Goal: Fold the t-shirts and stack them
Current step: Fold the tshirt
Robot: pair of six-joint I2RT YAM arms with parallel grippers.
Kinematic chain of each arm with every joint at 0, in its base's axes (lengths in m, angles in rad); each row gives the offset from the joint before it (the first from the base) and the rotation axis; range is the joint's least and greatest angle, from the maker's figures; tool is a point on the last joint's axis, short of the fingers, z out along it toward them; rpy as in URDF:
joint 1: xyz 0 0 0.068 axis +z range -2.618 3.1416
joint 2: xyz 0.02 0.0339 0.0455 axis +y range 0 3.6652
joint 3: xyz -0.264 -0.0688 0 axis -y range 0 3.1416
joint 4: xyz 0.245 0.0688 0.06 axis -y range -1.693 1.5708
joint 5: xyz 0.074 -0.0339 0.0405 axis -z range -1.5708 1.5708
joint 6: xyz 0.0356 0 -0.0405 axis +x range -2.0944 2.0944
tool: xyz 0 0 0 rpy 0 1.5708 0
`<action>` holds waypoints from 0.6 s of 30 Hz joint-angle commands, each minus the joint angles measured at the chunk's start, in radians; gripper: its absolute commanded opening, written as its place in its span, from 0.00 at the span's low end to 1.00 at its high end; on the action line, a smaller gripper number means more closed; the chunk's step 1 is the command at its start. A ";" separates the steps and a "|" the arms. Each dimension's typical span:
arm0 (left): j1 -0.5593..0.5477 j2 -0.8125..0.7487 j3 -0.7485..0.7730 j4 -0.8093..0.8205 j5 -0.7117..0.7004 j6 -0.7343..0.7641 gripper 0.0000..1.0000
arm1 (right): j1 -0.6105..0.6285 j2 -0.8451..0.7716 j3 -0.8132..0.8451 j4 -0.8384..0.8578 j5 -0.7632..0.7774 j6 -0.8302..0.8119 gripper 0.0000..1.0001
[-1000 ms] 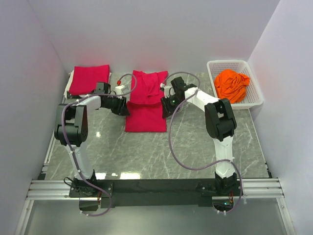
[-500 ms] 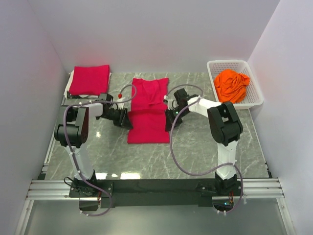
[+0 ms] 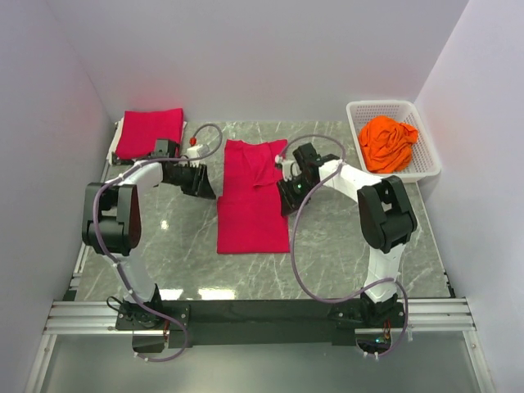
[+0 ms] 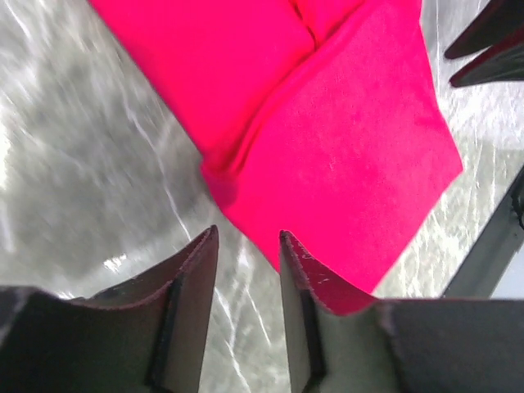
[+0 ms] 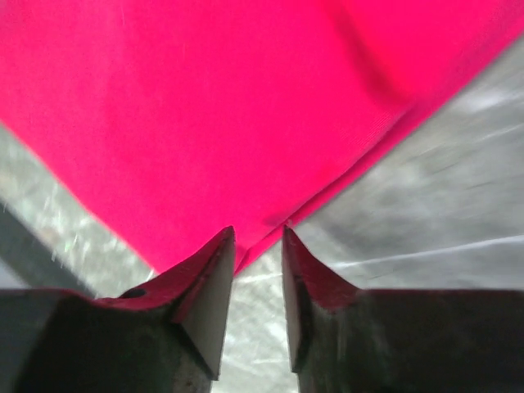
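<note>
A crimson t-shirt (image 3: 252,205) lies flat on the marble table as a long narrow strip, with a rumpled fold at its far end. My left gripper (image 3: 206,185) is just off its left edge; in the left wrist view the gripper (image 4: 248,239) is open and empty, with the shirt (image 4: 344,147) beyond the tips. My right gripper (image 3: 286,196) is at the shirt's right edge; in the right wrist view it (image 5: 258,235) is open, with the cloth edge (image 5: 246,123) right at its tips. A folded crimson t-shirt (image 3: 150,131) lies at the back left. An orange t-shirt (image 3: 389,141) is bunched in the basket.
The white lattice basket (image 3: 426,155) stands at the back right against the wall. White walls close in the left, back and right sides. The black rail (image 3: 262,311) with the arm bases runs along the near edge. Grey cables loop from both arms.
The crimson shirt was drawn toward the near edge and now lies longer and flatter. Both grippers have let go of it and sit at its sides; the left one moved back and left.
</note>
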 commanded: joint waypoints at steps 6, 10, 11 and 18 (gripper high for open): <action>-0.004 0.102 0.088 0.046 0.015 -0.015 0.48 | -0.013 0.071 0.150 0.072 0.135 0.063 0.44; -0.012 0.139 0.111 0.058 0.031 -0.032 0.49 | -0.018 0.120 0.205 0.063 0.130 0.080 0.45; -0.015 0.144 0.114 0.061 0.031 -0.036 0.48 | -0.016 0.130 0.213 0.063 0.135 0.083 0.45; -0.032 0.165 0.140 0.075 0.058 -0.033 0.31 | -0.024 0.165 0.229 0.060 0.127 0.099 0.45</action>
